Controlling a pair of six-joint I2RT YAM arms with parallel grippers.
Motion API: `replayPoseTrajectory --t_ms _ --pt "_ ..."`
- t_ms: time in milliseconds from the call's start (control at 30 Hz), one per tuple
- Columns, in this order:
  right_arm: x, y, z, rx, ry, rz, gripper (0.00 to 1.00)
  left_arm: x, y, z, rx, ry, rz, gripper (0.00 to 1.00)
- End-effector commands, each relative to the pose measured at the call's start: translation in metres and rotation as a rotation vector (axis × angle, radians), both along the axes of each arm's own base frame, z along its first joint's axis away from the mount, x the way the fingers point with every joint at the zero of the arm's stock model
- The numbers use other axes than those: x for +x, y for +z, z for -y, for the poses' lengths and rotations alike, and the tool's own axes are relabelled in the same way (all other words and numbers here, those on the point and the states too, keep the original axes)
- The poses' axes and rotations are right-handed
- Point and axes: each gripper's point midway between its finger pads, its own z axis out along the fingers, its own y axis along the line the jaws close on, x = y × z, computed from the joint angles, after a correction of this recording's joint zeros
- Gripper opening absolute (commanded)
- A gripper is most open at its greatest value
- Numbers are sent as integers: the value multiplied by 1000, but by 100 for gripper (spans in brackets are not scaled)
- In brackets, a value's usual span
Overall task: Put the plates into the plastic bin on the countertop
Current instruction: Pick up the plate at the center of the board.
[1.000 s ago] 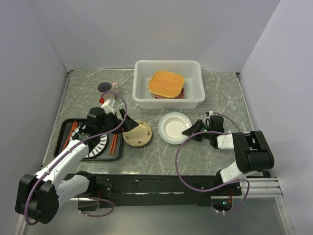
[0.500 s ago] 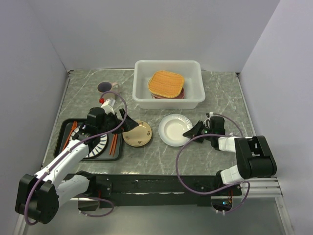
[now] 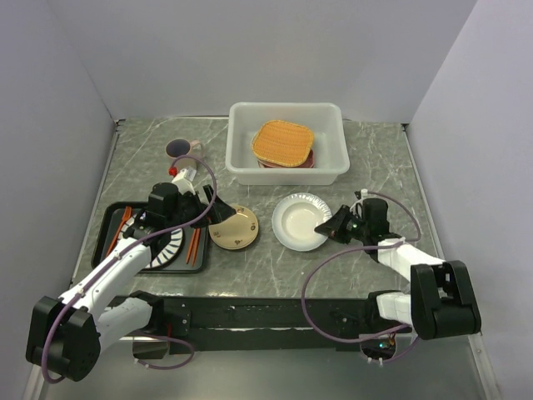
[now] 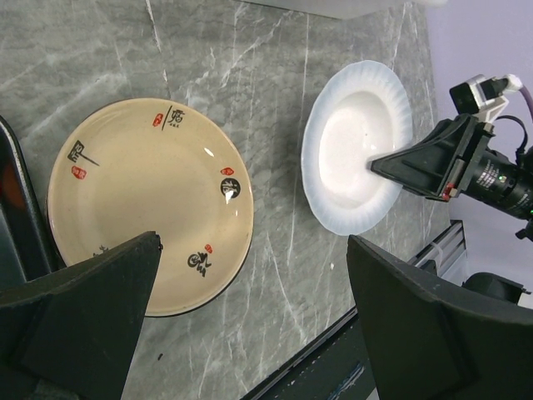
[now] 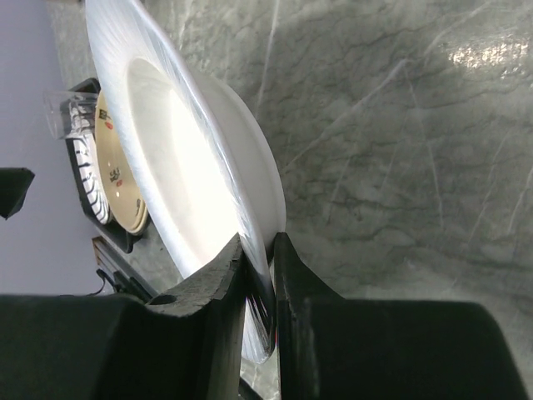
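White plate pinched, bin just beyond.

Top: my right tool (image 3: 327, 226) grips the white plate (image 3: 298, 222) by its right rim, mid-way across the bench (image 3: 150, 158). The bin (image 3: 241, 171) lies toward the far edge, slightly left, and this arm is nearer. Left wrist: my left tool (image 4: 250, 325) gapes wide and empty over the tan plate (image 4: 150, 204). Right wrist: fingers (image 5: 216, 283) clamp the rim.

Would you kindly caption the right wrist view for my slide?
Right claw shut on the rim of the tilted white plate, marble countertop behind.
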Motion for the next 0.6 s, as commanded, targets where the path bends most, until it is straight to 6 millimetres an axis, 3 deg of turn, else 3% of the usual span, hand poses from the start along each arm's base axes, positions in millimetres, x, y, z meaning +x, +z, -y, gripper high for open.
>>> replayPoseTrajectory --t_ms 0,567 --pt "14 42 -7 26 37 136 0 5 6 2 -17 7 40 99" --pt "7 95 -12 58 73 244 0 6 9 -1 -13 21 48 99"
